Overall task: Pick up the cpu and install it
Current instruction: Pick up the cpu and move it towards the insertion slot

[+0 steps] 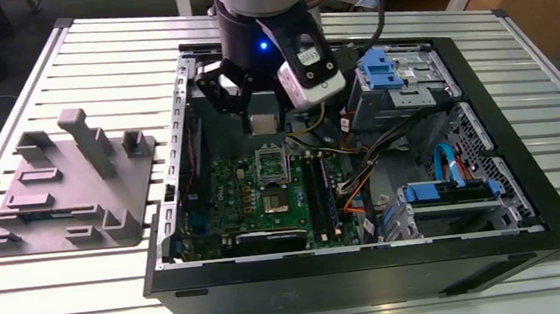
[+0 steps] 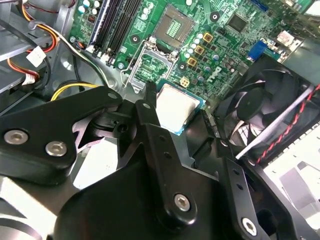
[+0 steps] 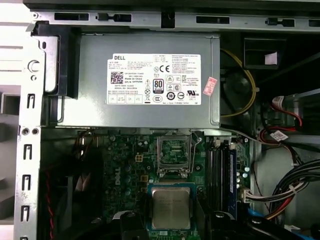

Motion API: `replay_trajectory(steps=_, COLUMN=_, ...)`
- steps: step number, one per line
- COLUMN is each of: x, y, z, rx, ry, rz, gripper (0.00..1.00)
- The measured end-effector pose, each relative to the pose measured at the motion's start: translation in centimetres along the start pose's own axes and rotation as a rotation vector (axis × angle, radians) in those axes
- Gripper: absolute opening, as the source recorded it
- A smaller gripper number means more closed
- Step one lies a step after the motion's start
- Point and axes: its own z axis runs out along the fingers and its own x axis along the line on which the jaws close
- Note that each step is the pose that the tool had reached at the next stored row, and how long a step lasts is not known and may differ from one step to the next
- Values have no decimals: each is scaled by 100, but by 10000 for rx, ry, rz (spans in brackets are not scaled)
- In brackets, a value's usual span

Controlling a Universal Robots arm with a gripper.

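Well, at the exterior view's left the grey plastic tray (image 1: 69,183) sits on the slatted desk (image 1: 59,298), well apart from the work and no hazard. Next comes the open computer case (image 1: 372,274), where the claw (image 1: 262,113) hangs over the motherboard (image 1: 233,199). Its fingers (image 2: 150,117) pinch the cpu (image 2: 175,106) by its thin edges, aloft and not yet seated. That slim edge hold is the first worry, since a slip would likely drop the chip onto the board. In the second wrist view the silver socket frame (image 2: 150,65) lies between the chip and the bare socket (image 2: 173,25). A low approach might clip the frame, and a tilted or turned descent could bend the socket's fine contacts. Further to the exterior view's right, the black memory sticks (image 1: 316,192) stand just beside the socket and loose cables (image 1: 372,168) lie near. A finger could snag either.
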Motion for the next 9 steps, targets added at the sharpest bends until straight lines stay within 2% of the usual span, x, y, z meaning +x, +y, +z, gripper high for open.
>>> replay_trajectory(steps=9, x=3, y=-9, z=145, rx=0, ry=0, rz=0, gripper=47)
